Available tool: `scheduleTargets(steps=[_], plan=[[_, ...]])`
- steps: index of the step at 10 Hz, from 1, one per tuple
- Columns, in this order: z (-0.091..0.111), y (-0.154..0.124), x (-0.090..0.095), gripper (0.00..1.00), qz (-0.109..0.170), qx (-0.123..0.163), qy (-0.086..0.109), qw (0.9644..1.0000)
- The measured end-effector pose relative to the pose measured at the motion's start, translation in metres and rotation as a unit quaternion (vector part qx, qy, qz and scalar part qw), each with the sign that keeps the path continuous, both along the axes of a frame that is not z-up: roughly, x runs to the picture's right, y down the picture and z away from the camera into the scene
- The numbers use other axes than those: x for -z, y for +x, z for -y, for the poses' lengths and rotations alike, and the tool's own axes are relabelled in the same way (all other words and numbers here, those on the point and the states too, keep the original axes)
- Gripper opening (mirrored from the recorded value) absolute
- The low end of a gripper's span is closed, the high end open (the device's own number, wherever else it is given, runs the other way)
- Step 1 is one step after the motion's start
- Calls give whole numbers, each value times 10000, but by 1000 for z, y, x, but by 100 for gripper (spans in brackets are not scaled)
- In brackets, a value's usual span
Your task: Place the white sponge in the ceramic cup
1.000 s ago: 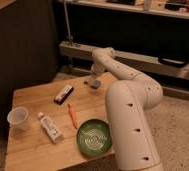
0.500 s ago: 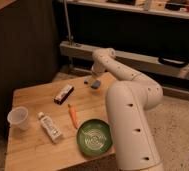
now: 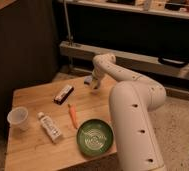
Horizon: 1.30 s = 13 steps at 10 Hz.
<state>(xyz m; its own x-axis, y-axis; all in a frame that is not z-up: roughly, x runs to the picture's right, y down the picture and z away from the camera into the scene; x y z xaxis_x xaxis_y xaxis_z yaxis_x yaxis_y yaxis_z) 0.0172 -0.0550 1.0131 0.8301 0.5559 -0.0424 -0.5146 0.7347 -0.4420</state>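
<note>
The ceramic cup [image 3: 18, 118] stands upright at the left edge of the wooden table [image 3: 38, 150]; it is small, whitish and has no handle. The sponge [image 3: 88, 80], a small pale blue pad, is at the table's far edge. My gripper [image 3: 94, 86] hangs right at the sponge, at the end of the white arm [image 3: 133, 100] that reaches in from the right. The gripper partly hides the sponge, and I cannot tell whether it holds it. The cup is far from the gripper, down and to the left.
A dark flat bar [image 3: 64, 93] lies left of the gripper. An orange carrot [image 3: 73, 115] and a white labelled tube [image 3: 49, 126] lie mid-table. A green spiral-patterned bowl [image 3: 95, 136] sits at the front right. A dark shelf unit [image 3: 138, 35] stands behind the table.
</note>
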Motion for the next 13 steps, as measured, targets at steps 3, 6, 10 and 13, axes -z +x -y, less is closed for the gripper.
scheduleTargets(steps=[3,6,10,13], plan=[[4,3,-4,65,-29,-100,14,9999],[-3,6,-14,65,-124,-81,-77,9999],[-12,9,-27,65,-251,-89,-214,9994],[-14,7,-30,41,-272,-131,-303,9991]])
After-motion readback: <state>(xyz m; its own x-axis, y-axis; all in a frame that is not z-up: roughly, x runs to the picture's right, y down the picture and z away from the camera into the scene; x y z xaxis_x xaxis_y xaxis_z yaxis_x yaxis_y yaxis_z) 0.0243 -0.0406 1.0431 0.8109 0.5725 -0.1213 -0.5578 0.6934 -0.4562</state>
